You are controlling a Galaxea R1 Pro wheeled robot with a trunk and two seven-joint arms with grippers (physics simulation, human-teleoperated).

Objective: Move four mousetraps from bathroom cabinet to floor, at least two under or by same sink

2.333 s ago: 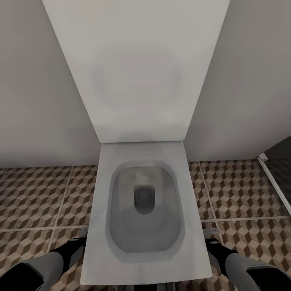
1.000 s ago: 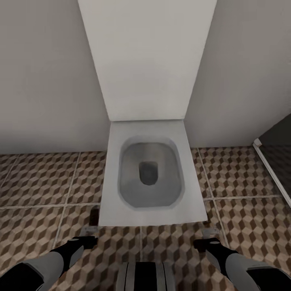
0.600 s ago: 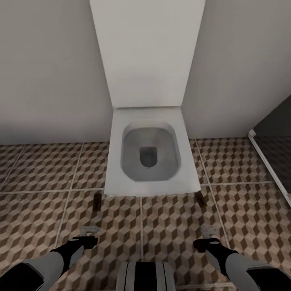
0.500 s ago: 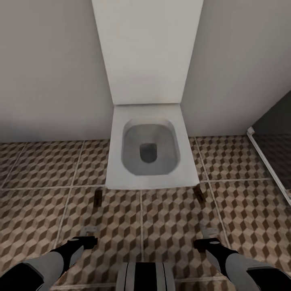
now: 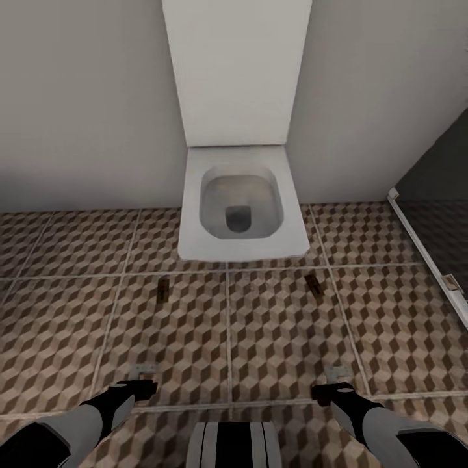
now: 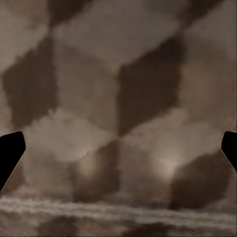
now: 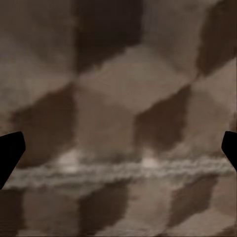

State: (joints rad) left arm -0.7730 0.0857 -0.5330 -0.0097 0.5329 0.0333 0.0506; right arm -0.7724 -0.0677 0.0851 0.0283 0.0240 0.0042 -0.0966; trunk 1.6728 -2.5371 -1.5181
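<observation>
The bathroom floor (image 5: 273, 325) spreads across the head view in brown, beige and white cube tiles, meeting a pale wall (image 5: 78, 97). A white toilet (image 5: 242, 208) stands open against that wall. At the right edge, a dark glass panel (image 5: 435, 214) rises from a white rail. Two mousetraps lie on the tiles just in front of the toilet: one (image 5: 163, 289) to the left, another (image 5: 314, 284) to the right, well apart. The left gripper (image 6: 118, 148) and right gripper (image 7: 118, 148) hang over bare tile, fingers spread wide, holding nothing.
</observation>
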